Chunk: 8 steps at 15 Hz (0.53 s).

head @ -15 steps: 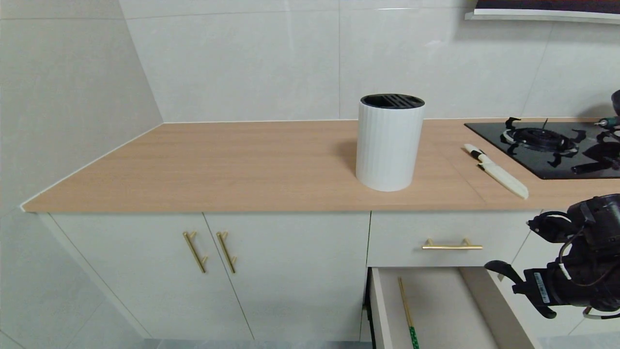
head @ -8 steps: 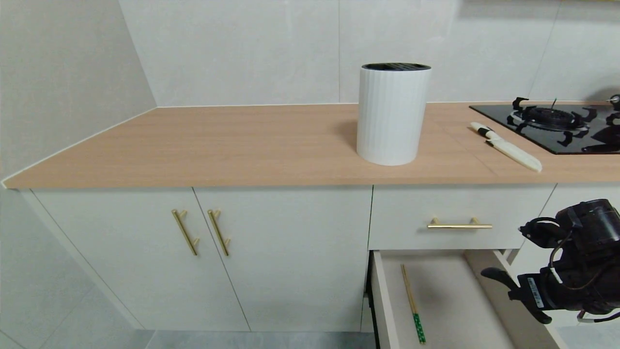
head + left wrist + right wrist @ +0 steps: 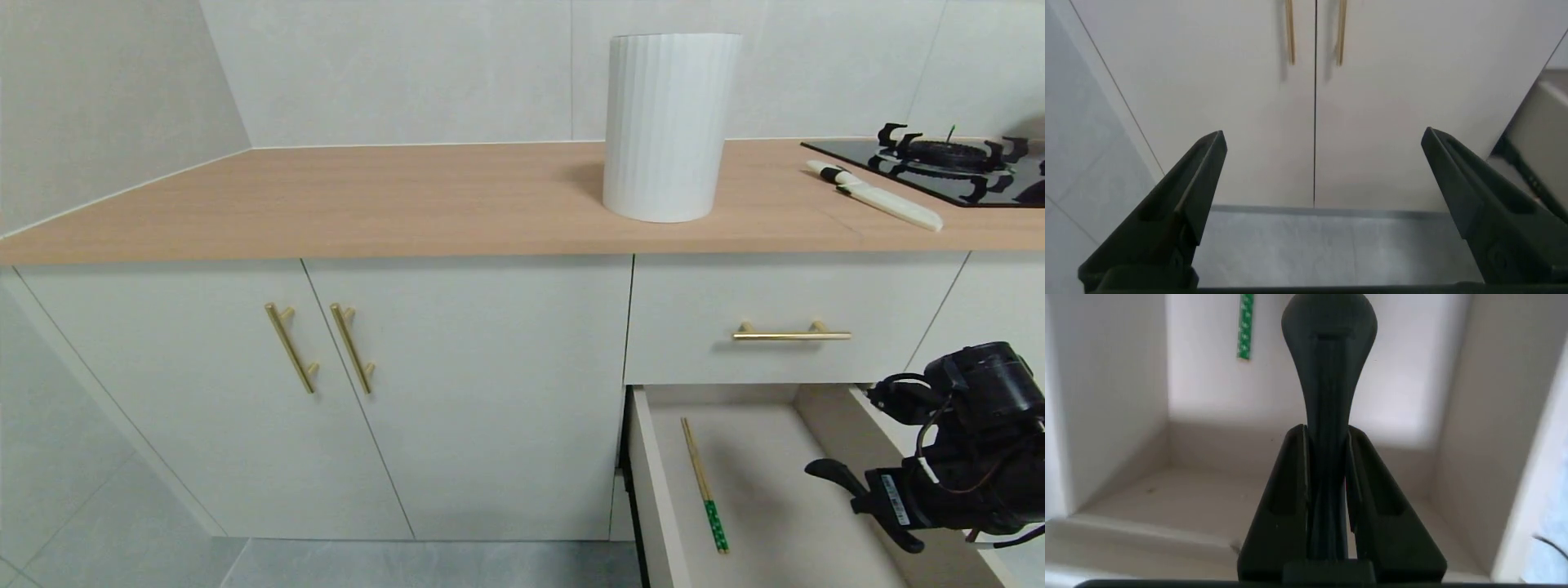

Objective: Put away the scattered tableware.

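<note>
The right hand hangs over the right side of an open white drawer, its two black fingers closed on a black spoon-like utensil and pointing into the drawer. On the drawer floor, nearer its left wall, lie the wooden chopsticks with green patterned ends, well apart from the right hand. Above the drawer sits a closed white drawer front with a gold bar handle. On the light wooden desk a tall white ribbed cylindrical holder stands upright. To its right a white knife with a black band on its handle lies flat, just beside a black gas hob. The left hand is held low before the white cabinet doors, whose slim gold handles sit side by side. Its fingers are spread wide apart and grip nothing, with grey floor tiles beneath it.
</note>
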Motion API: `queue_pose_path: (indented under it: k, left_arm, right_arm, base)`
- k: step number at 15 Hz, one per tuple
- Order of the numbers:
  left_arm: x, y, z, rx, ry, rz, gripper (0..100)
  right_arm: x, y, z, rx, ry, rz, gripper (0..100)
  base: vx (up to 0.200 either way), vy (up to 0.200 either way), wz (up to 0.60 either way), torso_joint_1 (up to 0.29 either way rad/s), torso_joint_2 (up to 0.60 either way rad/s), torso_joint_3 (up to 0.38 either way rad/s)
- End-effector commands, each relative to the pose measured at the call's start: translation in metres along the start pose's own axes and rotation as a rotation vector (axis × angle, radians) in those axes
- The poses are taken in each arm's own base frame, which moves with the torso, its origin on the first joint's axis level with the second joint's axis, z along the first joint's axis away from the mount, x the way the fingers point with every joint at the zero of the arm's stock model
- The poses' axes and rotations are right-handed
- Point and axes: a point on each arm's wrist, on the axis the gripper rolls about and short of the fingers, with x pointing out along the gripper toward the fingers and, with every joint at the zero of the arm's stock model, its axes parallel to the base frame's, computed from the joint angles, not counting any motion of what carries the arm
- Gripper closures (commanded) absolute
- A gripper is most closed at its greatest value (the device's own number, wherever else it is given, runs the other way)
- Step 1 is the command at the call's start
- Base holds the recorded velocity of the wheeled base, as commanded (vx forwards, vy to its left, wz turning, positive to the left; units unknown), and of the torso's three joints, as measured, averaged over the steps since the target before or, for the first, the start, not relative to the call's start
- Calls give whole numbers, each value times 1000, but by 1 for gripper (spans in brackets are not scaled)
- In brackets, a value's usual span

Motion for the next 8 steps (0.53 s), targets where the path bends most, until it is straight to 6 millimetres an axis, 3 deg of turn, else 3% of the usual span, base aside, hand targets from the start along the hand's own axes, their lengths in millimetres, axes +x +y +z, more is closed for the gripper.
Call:
queue_pose_path:
  k: [1, 6, 8]
  left_arm:
    - [0, 0, 0, 0, -1, 0, 0]
    - [0, 0, 0, 0, -1, 0, 0]
    - [0, 0, 0, 0, -1, 0, 0]
  right_arm:
    - [2, 0, -2, -1, 11, 2, 100]
    - [8, 4, 2, -18, -1, 12, 100]
    - [32, 4, 25, -27, -72, 20, 100]
  base:
    - [0, 0, 0, -27, 266, 246]
    - [0, 0, 0, -4, 57, 49]
    - [0, 0, 0, 0, 0, 0]
